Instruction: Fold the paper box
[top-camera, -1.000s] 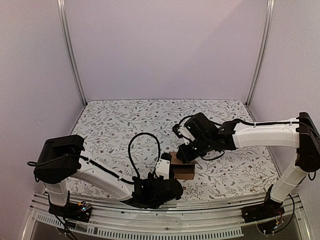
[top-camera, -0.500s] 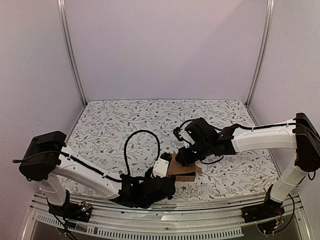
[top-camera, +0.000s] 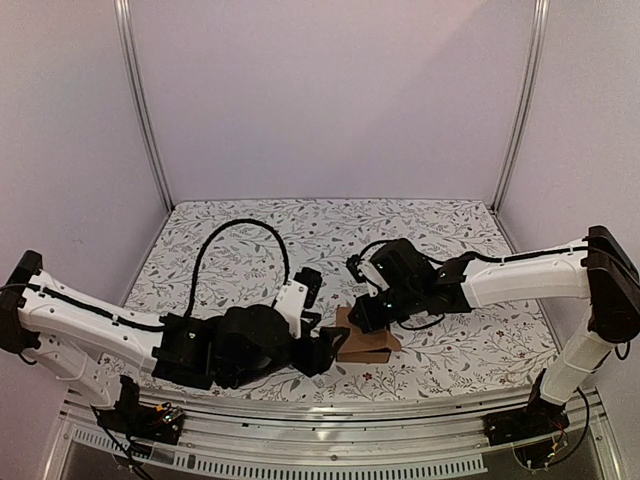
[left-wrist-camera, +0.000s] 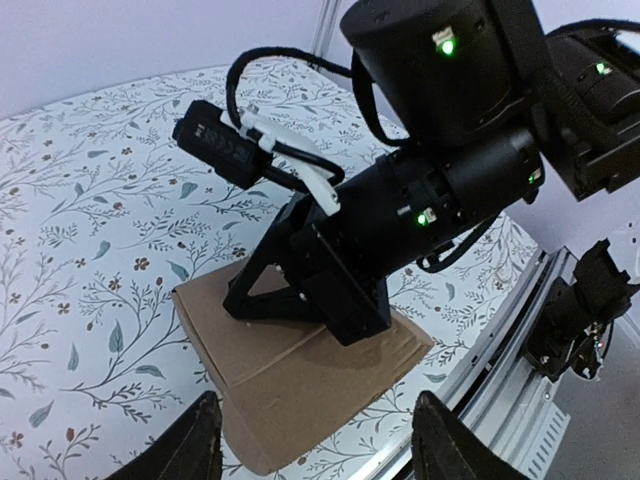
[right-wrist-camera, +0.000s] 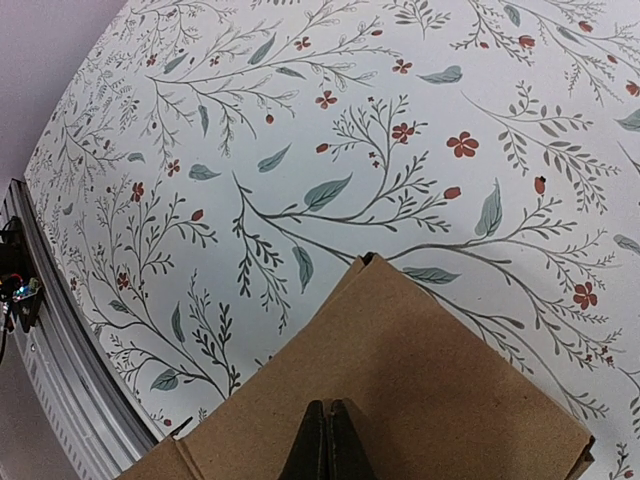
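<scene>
The paper box (top-camera: 367, 348) is a brown cardboard cube-like piece near the table's front middle. In the left wrist view it (left-wrist-camera: 290, 385) shows a top panel with a crease and a flap sticking out to the right. My right gripper (top-camera: 362, 316) is shut, and its tips rest on the box's top panel (right-wrist-camera: 450, 400); the closed fingertips (right-wrist-camera: 327, 440) show in the right wrist view. My left gripper (top-camera: 334, 349) is open just left of the box. Its fingers (left-wrist-camera: 200, 445) are held higher than the box without touching it.
A floral cloth (top-camera: 260, 250) covers the table. A metal rail (top-camera: 330, 455) runs along the front edge, close to the box; it also shows in the left wrist view (left-wrist-camera: 510, 370). Frame posts (top-camera: 145, 110) stand at the back corners, and plain walls close three sides.
My left arm has swung out to the left and its wrist has risen and turned, with the open gripper now beside the box. The right gripper has settled lower onto the box top.
</scene>
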